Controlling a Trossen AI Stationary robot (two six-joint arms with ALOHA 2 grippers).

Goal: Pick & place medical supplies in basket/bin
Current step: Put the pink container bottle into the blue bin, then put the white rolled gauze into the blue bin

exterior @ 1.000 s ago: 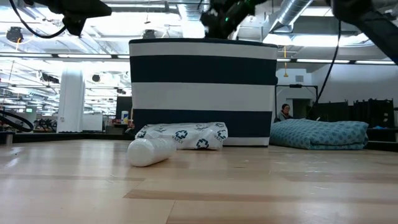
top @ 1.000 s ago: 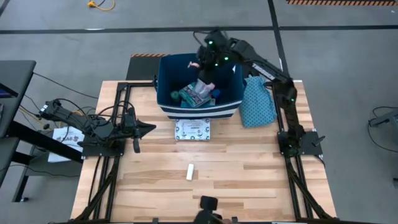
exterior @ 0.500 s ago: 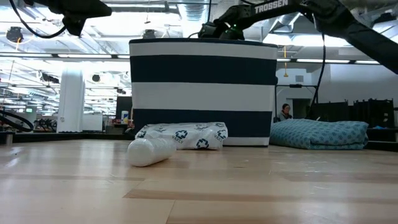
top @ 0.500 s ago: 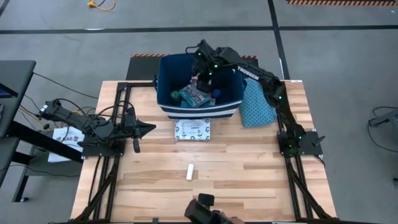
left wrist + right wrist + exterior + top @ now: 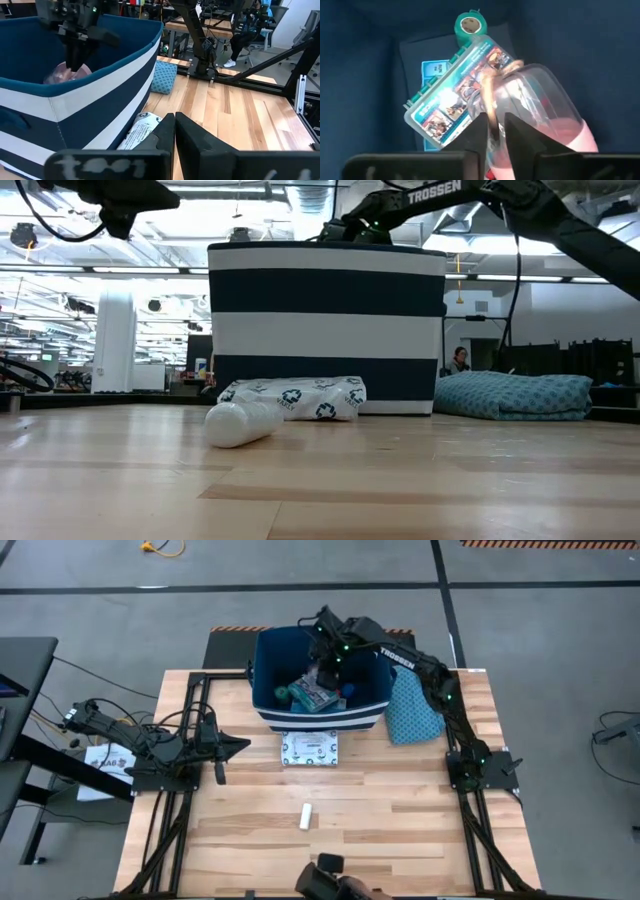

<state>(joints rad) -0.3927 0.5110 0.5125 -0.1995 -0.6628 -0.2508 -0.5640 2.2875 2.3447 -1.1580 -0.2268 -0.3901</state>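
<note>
The navy bin (image 5: 268, 690) with white stripes stands at the table's far middle. My right gripper (image 5: 493, 135) is down inside it, opening around a pink round piece (image 5: 547, 127) with a clear top. Under it lie a green roll (image 5: 470, 23), a light-blue pill organizer (image 5: 431, 69) and a printed packet (image 5: 452, 97). On the table before the bin lie a teal-and-white packet (image 5: 309, 748) and a white stick (image 5: 306, 816). My left gripper (image 5: 243, 745) waits shut over the table's left side. My right gripper is opening its two fingers around the thin strap (image 5: 491, 107) of the pink round piece. It comes from above, slanting down into the bin. The piece sits tilted just over the packet; whether it rests on it, I cannot tell.
A teal patterned pouch (image 5: 412, 705) lies right of the bin, against its wall. The bin's tall striped front wall (image 5: 325, 330) hides its inside in the low view. Bare wood stretches across the near half of the table (image 5: 400, 830).
My right gripper has gone down into the bin with the pink piece and tipped more steeply downward. Over the last half second it has moved slightly, and its fingers are opening.
</note>
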